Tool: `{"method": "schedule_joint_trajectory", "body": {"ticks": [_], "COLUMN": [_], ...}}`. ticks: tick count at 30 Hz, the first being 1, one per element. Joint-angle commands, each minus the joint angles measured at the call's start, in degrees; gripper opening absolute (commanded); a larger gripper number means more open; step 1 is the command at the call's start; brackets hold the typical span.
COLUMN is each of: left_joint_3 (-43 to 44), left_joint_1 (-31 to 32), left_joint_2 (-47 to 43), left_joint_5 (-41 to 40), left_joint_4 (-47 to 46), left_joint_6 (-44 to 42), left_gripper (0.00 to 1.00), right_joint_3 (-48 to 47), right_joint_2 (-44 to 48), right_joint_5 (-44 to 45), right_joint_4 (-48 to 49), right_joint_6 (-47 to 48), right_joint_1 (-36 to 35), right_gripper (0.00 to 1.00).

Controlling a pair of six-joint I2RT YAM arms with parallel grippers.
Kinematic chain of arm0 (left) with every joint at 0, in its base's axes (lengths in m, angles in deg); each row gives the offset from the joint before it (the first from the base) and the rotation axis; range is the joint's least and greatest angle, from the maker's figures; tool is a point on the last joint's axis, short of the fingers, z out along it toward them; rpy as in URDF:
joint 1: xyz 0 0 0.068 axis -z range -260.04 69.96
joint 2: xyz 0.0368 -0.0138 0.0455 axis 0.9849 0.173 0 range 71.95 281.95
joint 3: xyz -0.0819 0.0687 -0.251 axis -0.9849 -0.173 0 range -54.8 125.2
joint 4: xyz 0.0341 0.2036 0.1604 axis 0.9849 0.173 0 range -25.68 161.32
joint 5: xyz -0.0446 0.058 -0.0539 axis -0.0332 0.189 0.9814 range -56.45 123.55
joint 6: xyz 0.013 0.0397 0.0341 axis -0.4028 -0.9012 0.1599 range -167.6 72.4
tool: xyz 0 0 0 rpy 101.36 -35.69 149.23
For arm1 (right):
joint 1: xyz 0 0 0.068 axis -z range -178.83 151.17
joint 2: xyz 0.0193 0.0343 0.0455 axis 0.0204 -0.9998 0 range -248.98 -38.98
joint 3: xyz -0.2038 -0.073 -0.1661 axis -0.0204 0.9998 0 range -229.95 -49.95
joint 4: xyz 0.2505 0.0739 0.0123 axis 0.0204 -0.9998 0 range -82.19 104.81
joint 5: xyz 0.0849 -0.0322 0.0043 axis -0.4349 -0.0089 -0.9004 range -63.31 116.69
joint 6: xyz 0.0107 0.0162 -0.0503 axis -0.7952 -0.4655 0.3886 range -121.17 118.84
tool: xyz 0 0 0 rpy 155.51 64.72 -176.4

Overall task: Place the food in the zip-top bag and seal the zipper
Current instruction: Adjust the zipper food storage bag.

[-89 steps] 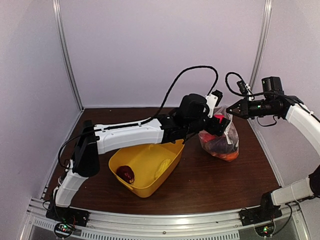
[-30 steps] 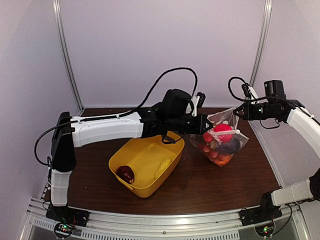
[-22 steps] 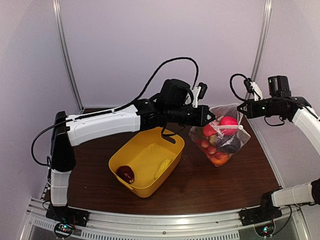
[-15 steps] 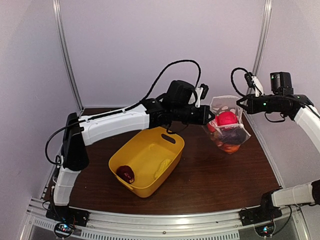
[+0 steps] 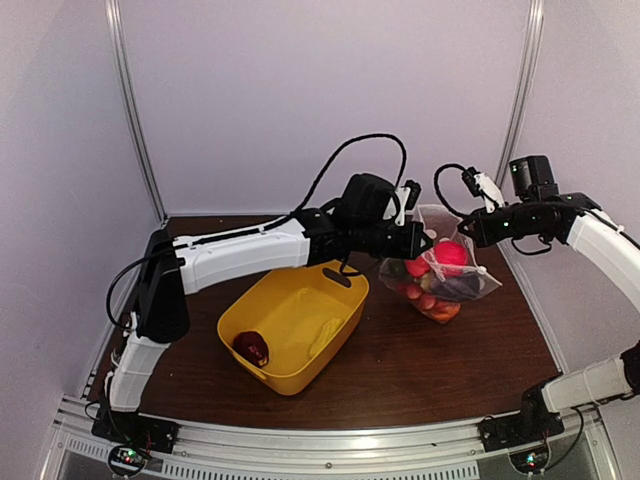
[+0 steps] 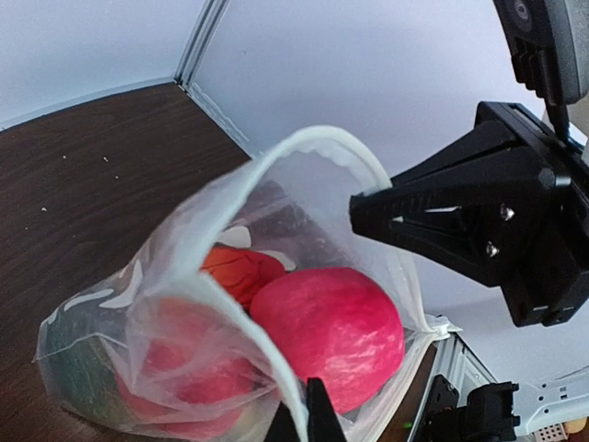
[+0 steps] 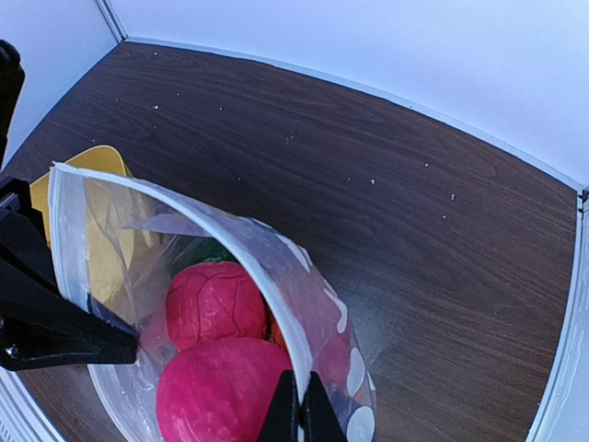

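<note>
The zip-top bag, clear with white dots, hangs between both grippers at the back right of the table. Its mouth is open, and the white zipper curves along the rim. Inside is food: a pink ball, a second pink piece, an orange piece and red and dark pieces lower down. My left gripper is shut on the bag's left rim. My right gripper is shut on the opposite rim. A dark red piece and a yellow piece lie in the yellow tub.
The yellow tub stands left of the bag, under the left forearm. The enclosure's back wall and right wall stand close behind and beside the bag. Dark wood table lies in front of the bag.
Both grippers swung the bag up and to the right, then brought it back down and left. The right gripper has come closer to the left one. The right gripper stayed shut on the rim, and the left one has closed on it.
</note>
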Motion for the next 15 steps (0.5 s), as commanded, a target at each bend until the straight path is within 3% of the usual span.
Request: {"method": "schedule_joint_trajectory", "body": {"ticks": [1,5,10,12,15], "left_joint_3": [-1.69,-6.39,-13.47,-16.5,-23.08], "left_joint_1": [-1.56,-1.6,-1.98,-1.98,-2.03], "left_joint_2": [0.45,-4.15,-12.06,-15.85,-22.84], "left_joint_5": [3.76,2.86,4.84,5.41,3.5], "left_joint_4": [-4.21,-4.0,-3.26,-0.52,3.38], "left_joint_6": [2.79,0.14,-1.66,-3.59,-7.03], "left_gripper": [0.01,0.34,0.95,0.98,0.98], "right_joint_3": [0.52,0.4,-0.36,2.49,1.6], "right_joint_2": [3.04,4.39,2.5,3.27,2.34], "right_joint_5": [3.89,3.23,-2.77,0.44,-4.63], "right_joint_4": [4.51,5.66,2.91,6.51,4.3], "right_joint_6": [-1.21,-0.62,-0.28,-1.1,-0.38], "right_joint_1": [-0.41,-0.31,-0.23,-0.39,0.16], "right_gripper": [0.0,0.0,0.0,0.0,0.0]}}
